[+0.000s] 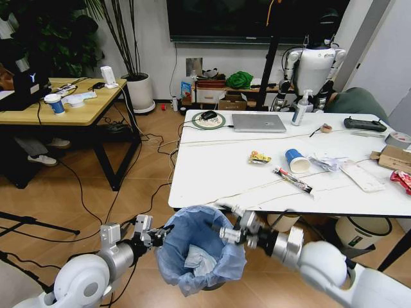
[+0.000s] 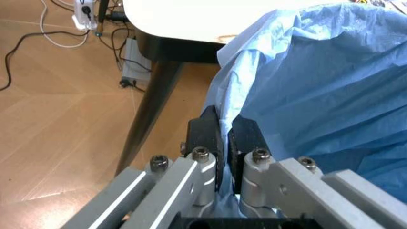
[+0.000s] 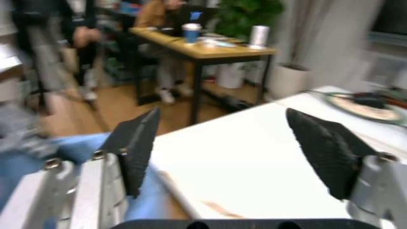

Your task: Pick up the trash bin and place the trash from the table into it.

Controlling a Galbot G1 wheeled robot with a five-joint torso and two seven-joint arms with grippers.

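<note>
Trash bin (image 1: 199, 250), lined with a ruffled light blue bag, sits low at the centre of the head view, just below the near edge of the white marble-look table (image 1: 218, 173). Warm wood flooring (image 1: 135, 173) runs beneath, with a wooden-topped table (image 1: 77, 106) at upper left. On the marble top lie a silver laptop (image 1: 259, 122), a blue paper cup (image 1: 297, 160) and a yellow snack wrapper (image 1: 259, 157). The left gripper (image 2: 224, 131) pinches the bag's rim; the right gripper (image 3: 226, 148) is spread wide beside the bin.
</note>
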